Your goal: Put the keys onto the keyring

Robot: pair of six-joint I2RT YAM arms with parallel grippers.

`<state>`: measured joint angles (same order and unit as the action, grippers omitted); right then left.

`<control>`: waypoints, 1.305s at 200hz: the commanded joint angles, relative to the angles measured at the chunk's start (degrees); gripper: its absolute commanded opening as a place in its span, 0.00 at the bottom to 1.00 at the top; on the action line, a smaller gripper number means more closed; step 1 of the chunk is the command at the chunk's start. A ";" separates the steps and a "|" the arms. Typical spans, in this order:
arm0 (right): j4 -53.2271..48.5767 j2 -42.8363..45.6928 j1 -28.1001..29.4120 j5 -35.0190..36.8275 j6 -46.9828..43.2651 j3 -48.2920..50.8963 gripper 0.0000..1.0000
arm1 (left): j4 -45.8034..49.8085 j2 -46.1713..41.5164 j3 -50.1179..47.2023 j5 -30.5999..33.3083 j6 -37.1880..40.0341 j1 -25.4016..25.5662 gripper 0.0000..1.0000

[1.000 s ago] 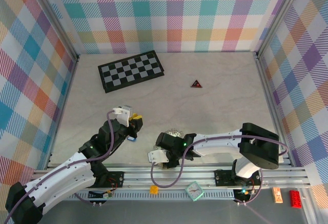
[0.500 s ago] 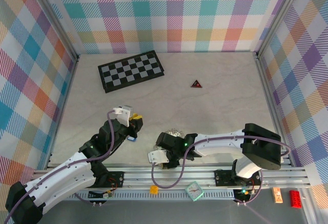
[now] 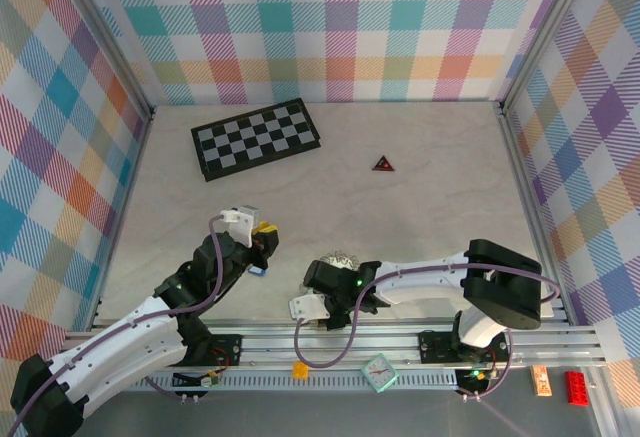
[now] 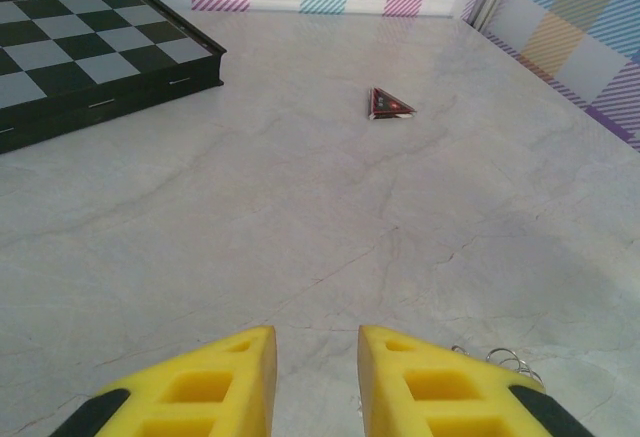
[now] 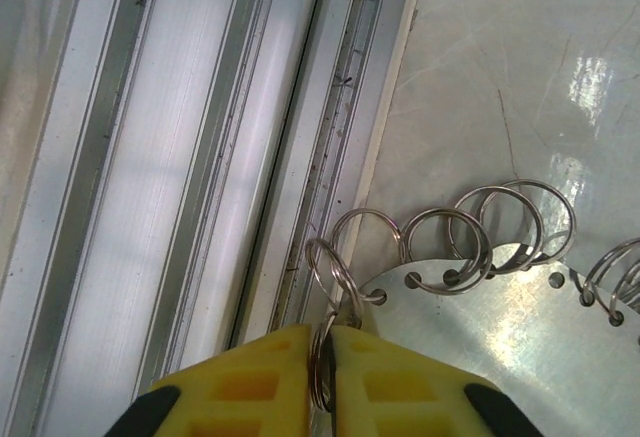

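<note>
Although it looks small from above, the keyring (image 3: 340, 259), a silvery metal plate edged with thin wire split rings, lies on the pale marbled worktop (image 3: 420, 207) near its front edge. The right arm (image 3: 420, 282) bends down over it. The left end effector (image 3: 266, 228) hovers just to its left. A tiny blue speck (image 3: 258, 270) beside that wrist may be the blue-headed key, but I cannot tell.

From the left wrist, the yellow fingers (image 4: 245, 357) stand apart, released, with bare worktop between them. A few of the keyring's rings peek past the right one.

From the right wrist, the right end effector (image 5: 320, 337) is clenched on the end ring of the keyring, close to the grooved aluminium rail (image 5: 200, 157). Every ring in sight hangs bare, so I judge the task barely begun: both keys are yet to be threaded on.
</note>
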<state>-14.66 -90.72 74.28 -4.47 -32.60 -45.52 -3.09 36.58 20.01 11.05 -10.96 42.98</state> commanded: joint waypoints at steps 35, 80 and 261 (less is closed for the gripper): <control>-0.02 0.46 0.42 0.70 -1.98 -0.12 0.00 | -0.69 -0.65 0.18 -0.15 -0.31 -0.18 0.26; 5.64 7.00 -3.75 -4.96 0.34 3.26 0.00 | -0.01 -0.97 0.88 -1.03 1.67 -0.18 0.26; 12.32 15.57 -29.52 -37.53 11.14 2.86 0.00 | -4.59 7.82 2.49 -31.09 10.54 2.61 0.03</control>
<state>-2.61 -75.53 45.65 -36.53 -22.90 -40.12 -7.40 43.99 21.47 -14.63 -0.56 44.53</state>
